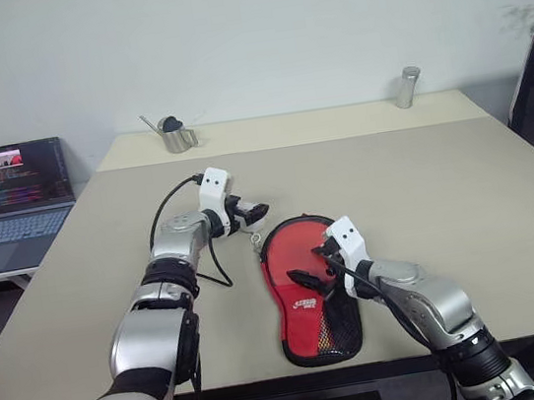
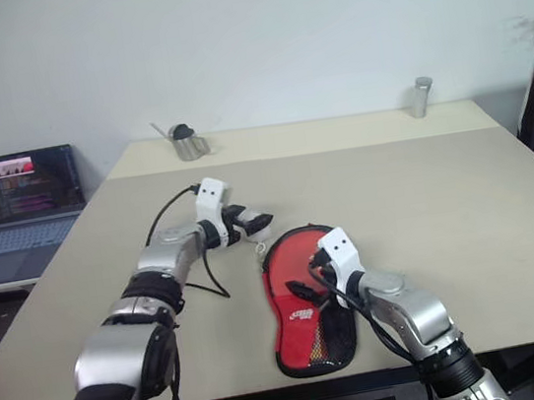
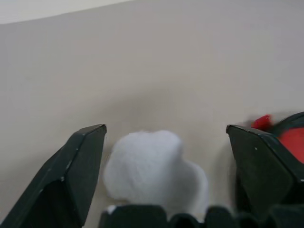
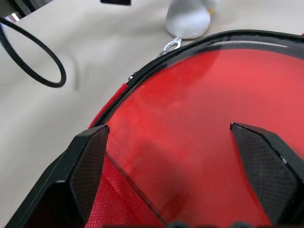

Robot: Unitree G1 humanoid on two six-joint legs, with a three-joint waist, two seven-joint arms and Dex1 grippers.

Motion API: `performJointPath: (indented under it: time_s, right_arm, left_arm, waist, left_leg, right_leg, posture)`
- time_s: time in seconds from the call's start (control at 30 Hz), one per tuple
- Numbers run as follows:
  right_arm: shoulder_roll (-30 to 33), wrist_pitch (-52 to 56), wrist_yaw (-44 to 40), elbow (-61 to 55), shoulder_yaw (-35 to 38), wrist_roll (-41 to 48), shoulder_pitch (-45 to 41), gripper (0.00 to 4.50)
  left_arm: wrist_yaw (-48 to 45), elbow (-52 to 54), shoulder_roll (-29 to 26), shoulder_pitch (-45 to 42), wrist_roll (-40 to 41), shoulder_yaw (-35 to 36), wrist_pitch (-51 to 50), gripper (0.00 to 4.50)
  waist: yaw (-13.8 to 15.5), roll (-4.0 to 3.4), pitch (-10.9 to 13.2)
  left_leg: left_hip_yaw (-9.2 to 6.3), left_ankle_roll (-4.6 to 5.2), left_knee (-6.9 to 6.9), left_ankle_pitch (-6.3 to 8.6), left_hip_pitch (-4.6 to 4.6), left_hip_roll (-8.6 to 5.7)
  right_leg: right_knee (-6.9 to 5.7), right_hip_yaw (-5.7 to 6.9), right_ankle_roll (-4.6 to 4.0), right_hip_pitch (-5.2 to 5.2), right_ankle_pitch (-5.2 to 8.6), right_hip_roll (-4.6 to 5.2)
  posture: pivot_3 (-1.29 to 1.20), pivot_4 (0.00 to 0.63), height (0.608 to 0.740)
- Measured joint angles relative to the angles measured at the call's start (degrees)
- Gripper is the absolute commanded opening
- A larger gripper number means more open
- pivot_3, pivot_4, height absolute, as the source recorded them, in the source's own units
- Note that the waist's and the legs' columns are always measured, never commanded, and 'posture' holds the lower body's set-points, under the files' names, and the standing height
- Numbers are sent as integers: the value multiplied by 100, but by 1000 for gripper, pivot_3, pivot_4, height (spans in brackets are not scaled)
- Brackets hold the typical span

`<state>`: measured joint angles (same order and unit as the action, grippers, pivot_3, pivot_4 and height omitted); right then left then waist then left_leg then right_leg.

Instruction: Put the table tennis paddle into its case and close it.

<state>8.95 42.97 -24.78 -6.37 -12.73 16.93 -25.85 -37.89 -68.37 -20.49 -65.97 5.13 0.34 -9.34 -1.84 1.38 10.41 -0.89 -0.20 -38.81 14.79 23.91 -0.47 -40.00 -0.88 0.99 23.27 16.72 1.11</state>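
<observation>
Two black-fingered grippers work over a beige table (image 1: 470, 231), near its front edge. Nearest lies the case (image 1: 313, 298), a flat paddle-shaped pouch, red with a white logo and black mesh, its narrow handle end pointing toward the near edge and its round end away. The right gripper (image 1: 318, 264) hovers over the round part of the case, fingers spread wide and grasping nothing; from its wrist, the smooth red face of the table tennis paddle (image 4: 199, 123) shows inside the black zipper rim, so the paddle sits in the case, whose zip looks at least partly undone along that rim. Just beyond the far-left edge of the case, a white fluffy zipper pull (image 3: 152, 166) rests on the tabletop, joined to the rim by a small metal ring. The left gripper (image 1: 257, 211) hangs just above that pull, jaws wide apart and empty, the pull lying between the two fingers in its wrist view. A black cable (image 1: 175, 218) loops beside the left forearm. Farther off, a metal cup (image 1: 176, 135) and a metal tumbler (image 1: 407, 87) stand at the far edge. An open laptop (image 1: 13, 201) sits on a side desk at far left.
</observation>
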Motion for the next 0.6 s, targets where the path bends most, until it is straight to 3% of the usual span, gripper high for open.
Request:
performJointPath:
  time_s: [0.4, 0.5, 0.6]
  right_arm:
    - [-128, 0, 116, 0, 12, -54, 1, 4500]
    - [-128, 0, 117, 0, 12, -55, 2, 4500]
    - [-127, -1, 123, 0, 12, -61, 2, 4500]
  left_arm:
    - [330, -638, 259, -144, -223, 183, -153, 4482]
    - [292, -637, 262, -138, -263, 187, -182, 3872]
    - [203, -633, 251, -93, -279, 228, -238, 2851]
  waist:
    - [7, 1, 0]
    - [7, 0, 0]
    - [7, 1, 0]
  left_leg:
    - [-1, -1, -1, 0, 1, -3]
    - [-1, -1, -1, 0, 1, -2]
    - [-1, -1, -1, 0, 1, -2]
  right_leg:
    - [0, -1, 0, 0, 0, 1]
    - [0, 0, 0, 0, 0, 1]
    - [-1, 0, 0, 0, 0, 1]
  posture:
    - [0, 150, 740]
    - [0, 150, 740]
    - [0, 150, 740]
